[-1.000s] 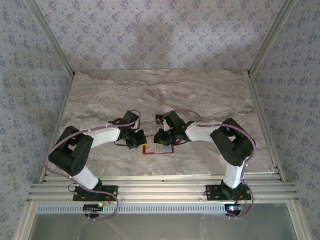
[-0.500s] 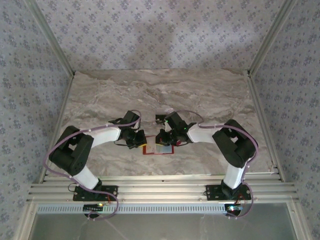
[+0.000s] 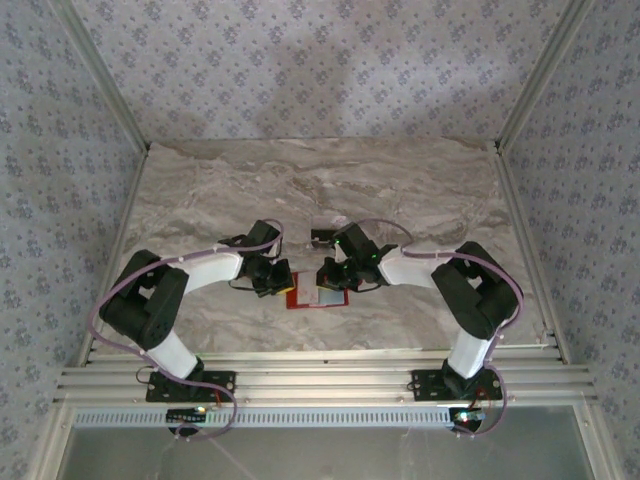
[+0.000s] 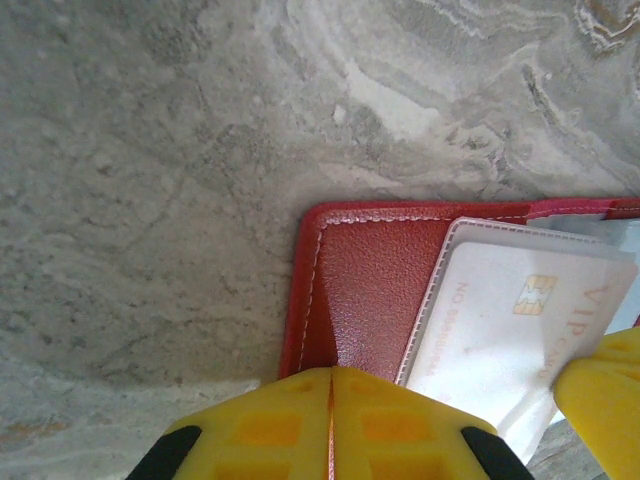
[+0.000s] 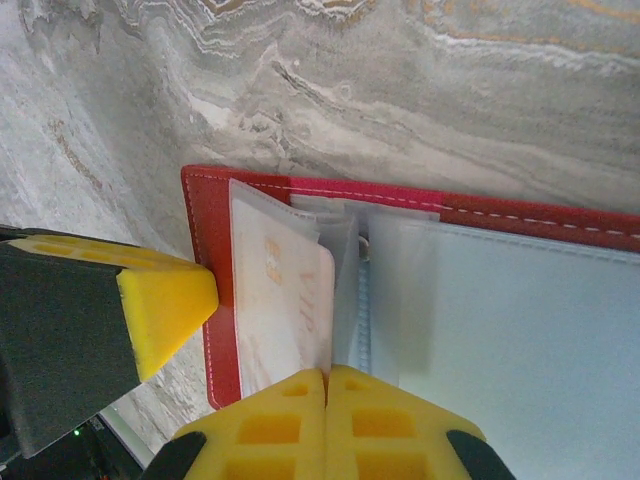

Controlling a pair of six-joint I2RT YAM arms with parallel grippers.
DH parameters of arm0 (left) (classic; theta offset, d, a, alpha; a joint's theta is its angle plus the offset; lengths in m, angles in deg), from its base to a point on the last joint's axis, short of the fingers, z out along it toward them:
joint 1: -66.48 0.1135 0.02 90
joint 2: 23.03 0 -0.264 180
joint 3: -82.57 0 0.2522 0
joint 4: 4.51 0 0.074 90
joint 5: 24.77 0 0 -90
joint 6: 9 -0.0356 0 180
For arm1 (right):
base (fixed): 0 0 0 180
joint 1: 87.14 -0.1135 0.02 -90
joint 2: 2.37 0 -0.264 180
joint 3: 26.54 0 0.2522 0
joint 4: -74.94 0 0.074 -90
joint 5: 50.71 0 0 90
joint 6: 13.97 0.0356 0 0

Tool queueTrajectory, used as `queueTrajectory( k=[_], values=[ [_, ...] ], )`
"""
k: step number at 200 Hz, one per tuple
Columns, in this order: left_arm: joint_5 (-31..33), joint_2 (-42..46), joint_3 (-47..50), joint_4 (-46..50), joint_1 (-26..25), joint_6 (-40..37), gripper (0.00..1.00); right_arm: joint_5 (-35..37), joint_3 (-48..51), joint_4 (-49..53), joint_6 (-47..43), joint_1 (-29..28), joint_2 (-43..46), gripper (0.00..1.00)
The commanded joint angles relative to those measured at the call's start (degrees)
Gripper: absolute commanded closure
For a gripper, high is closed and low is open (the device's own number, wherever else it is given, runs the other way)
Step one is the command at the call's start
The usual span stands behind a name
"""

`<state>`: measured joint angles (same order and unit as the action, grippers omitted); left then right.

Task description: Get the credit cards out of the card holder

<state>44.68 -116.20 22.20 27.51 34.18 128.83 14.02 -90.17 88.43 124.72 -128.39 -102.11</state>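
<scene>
Beneath the closed left pincer [image 4: 330, 400] the open red leather card holder [image 4: 350, 290] lies pinned, seemingly so the right pincer [image 5: 326, 400], also closed, can slide out the pale plastic credit card [image 5: 285, 300] pocketed just ahead.

A grey-beige marble-patterned bench top [image 3: 400, 190] fills the middle of the top view, its far edge ragged where it meets the back wall. Pale blue-grey wallpaper with small repeating floral sprigs [image 3: 320, 70] covers the back and both side walls. Slanted aluminium frame posts mark the left corner [image 3: 100, 75] and the right corner [image 3: 545, 75]. Silver slotted aluminium rails [image 3: 320, 380] run along the bench's near edge, with a perforated strip and a dull grey panel [image 3: 320, 455] below them. The light is soft and even, leaving faint shadows on the back wall. The wrist views show darker veins and pale streaks in the bench surface.
</scene>
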Motion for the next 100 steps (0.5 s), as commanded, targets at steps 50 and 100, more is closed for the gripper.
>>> queueTrajectory(
  k=[50,100],
  values=[
    [-0.5,4.3,-2.7,3.0,-1.3,-0.8,0.85,-2.5,0.2,-2.2,1.2,-0.3,-2.6,1.0],
    [-3.4,1.4,-3.7,1.5,-2.6,-0.6,0.81,-2.8,-0.1,-2.6,1.4,-0.6,-3.1,1.0]
  ],
)
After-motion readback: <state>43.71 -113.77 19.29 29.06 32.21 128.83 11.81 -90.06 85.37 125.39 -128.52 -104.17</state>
